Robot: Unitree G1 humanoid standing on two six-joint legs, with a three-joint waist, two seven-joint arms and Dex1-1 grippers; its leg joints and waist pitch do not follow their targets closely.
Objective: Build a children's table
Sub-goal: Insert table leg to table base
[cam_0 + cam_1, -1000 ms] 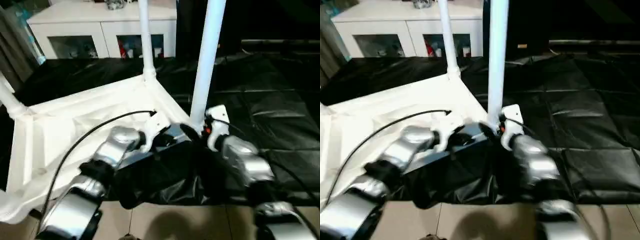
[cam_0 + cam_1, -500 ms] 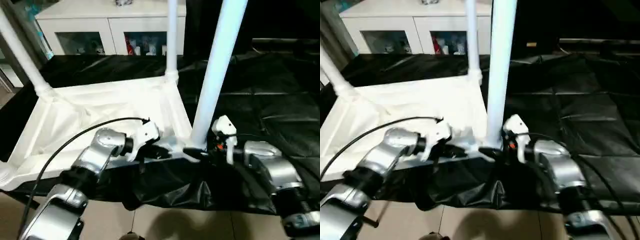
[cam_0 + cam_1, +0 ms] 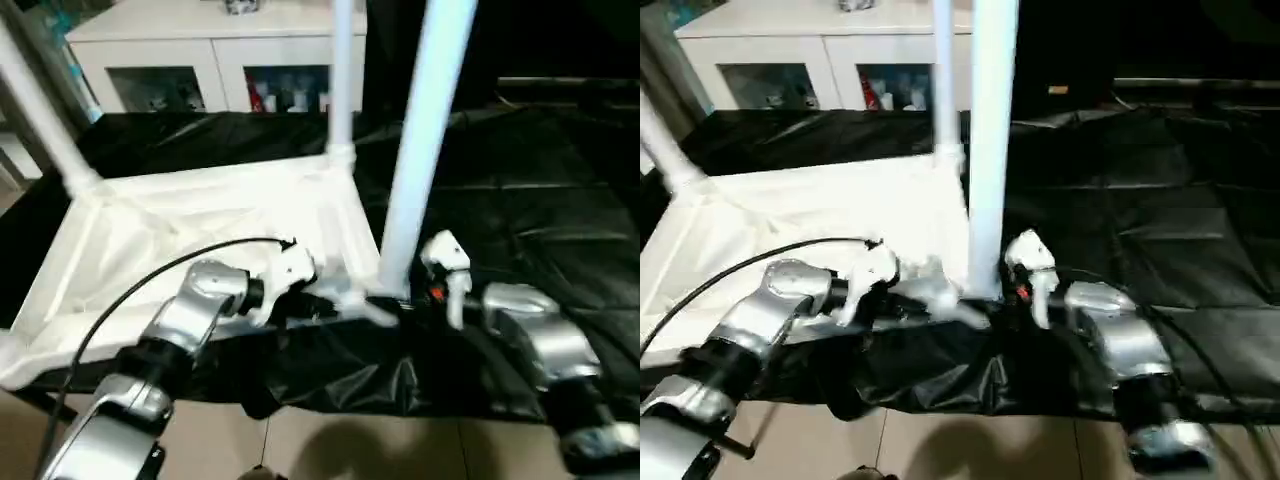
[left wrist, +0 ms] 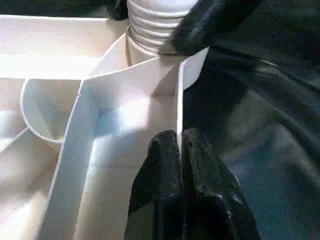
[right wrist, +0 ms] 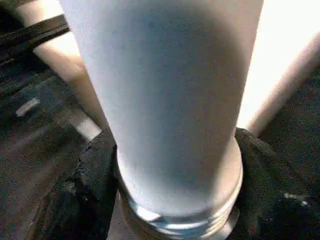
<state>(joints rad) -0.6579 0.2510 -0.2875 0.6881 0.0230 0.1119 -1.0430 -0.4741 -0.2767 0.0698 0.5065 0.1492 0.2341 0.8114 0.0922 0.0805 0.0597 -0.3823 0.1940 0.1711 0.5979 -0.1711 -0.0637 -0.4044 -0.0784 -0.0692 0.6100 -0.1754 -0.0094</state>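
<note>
Left gripper (image 4: 179, 150) clamped on tabletop rim (image 4: 179, 102), right gripper (image 5: 172, 190) clamped round threaded leg (image 3: 412, 160) at corner socket (image 4: 150, 47); keep leg vertical, screw squarely.

My silver forearms (image 3: 200, 305) end in white wrist housings (image 3: 445, 262) (orange mark on the right), black cable (image 3: 160, 270), black fingers (image 4: 170, 175).

My black fingers (image 4: 170, 165) pinch the white tabletop (image 3: 180, 225), whose legs (image 3: 420, 130) are white too. Under it lies a glossy black sheet (image 3: 540, 190). My forearms (image 3: 525, 335) are silver, and the cabinet (image 3: 200, 55) behind is white.
</note>
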